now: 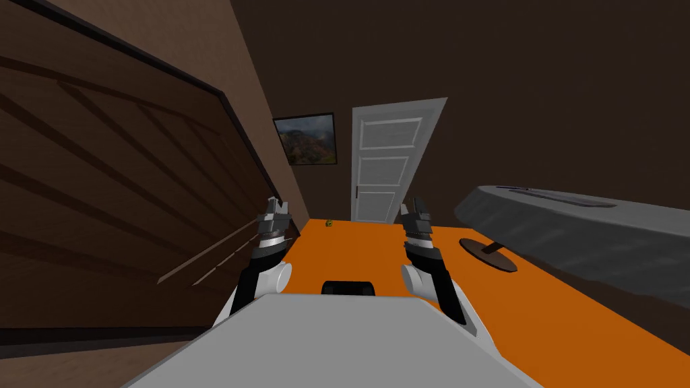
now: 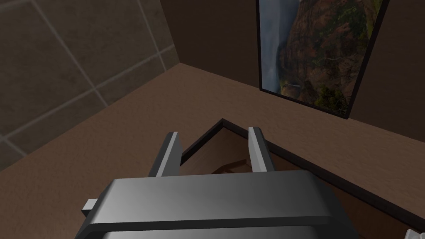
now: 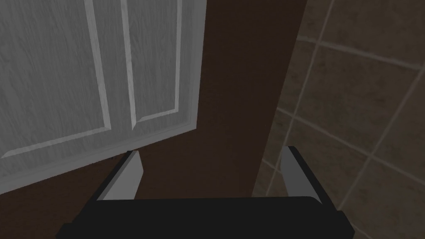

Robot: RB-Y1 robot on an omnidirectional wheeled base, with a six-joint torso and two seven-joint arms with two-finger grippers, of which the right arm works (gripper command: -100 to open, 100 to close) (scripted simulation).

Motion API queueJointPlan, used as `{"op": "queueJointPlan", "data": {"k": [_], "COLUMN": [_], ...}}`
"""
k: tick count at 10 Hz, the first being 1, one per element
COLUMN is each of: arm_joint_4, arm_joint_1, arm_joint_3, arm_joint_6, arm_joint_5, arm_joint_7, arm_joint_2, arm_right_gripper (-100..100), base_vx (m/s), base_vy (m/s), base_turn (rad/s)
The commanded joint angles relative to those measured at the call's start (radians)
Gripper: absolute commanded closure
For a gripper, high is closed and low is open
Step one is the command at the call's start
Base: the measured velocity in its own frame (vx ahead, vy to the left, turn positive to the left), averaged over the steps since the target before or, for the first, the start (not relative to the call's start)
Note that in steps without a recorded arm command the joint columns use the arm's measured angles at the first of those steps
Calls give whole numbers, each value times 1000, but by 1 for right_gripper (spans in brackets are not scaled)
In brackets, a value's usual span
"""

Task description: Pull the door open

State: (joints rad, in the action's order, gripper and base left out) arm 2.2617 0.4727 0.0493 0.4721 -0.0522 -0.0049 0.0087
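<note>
The white panelled door point(image 1: 391, 162) stands well ahead, beyond reach. Left gripper point(image 1: 275, 210) and right gripper point(image 1: 416, 209) are spread, empty. Approaching the door, the right arm could clip the grey table point(image 1: 579, 229).

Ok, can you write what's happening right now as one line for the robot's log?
white panelled door: ahead, across orange floor, not yet touched | left pincer: open, empty | right pincer: open, empty
</note>
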Motion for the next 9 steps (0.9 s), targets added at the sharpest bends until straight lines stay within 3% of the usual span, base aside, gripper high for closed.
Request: {"op": "queueJointPlan", "data": {"k": [1, 9], "arm_joint_4": [-37, -193], "arm_joint_1": [-9, -53], "arm_joint_3": [1, -15], "arm_joint_6": [13, 58], "arm_joint_5": [27, 131], "arm_joint_7": [-34, -162], "arm_joint_2": [-15, -55], "arm_right_gripper": [-100, -100], "base_vx": [110, 101], "base_vy": [12, -5], "base_turn": [77, 70]}}
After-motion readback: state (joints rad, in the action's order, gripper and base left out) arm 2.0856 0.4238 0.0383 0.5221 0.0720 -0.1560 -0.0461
